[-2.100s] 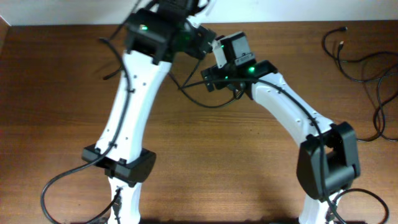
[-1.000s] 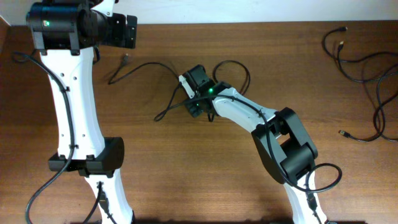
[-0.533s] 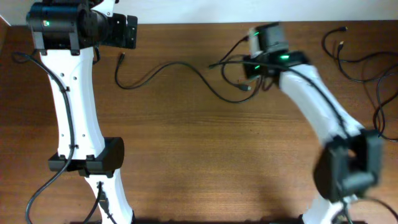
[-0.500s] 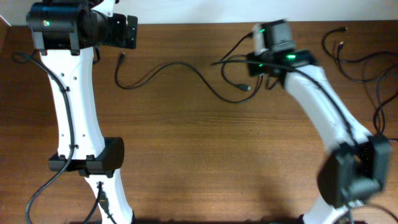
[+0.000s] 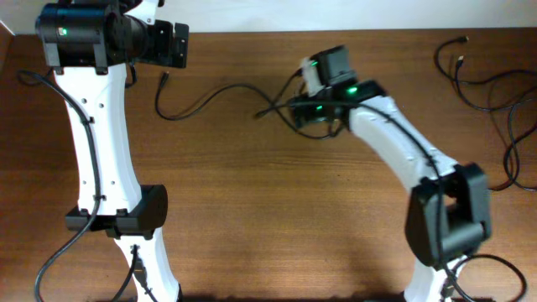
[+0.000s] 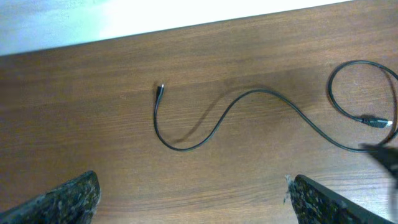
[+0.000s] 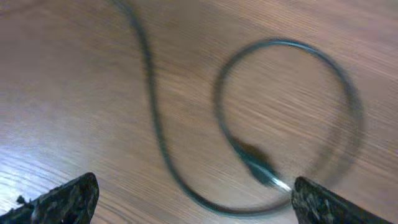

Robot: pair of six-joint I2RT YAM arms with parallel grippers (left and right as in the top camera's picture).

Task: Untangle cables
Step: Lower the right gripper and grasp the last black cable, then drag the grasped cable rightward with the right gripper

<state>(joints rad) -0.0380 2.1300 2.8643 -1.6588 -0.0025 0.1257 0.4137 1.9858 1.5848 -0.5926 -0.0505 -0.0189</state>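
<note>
Across the wooden table (image 5: 252, 210), 1 thin black cable (image 6: 261, 91) is laid in a wave, from near the left gripper (image 6: 193, 190) to a loop under the right gripper (image 7: 193, 199). Other cables (image 5: 487, 92) are gathered at the far right edge. Both grippers' fingers are spread wide, with nothing gripped. A metal-tipped plug (image 7: 264, 173) is seen inside the loop.

Wooden table (image 6: 249, 162), brown grain: spread below the left jaws and the right jaws. White strip (image 6: 93, 25): past the table's far edge, ahead of the left jaws.
</note>
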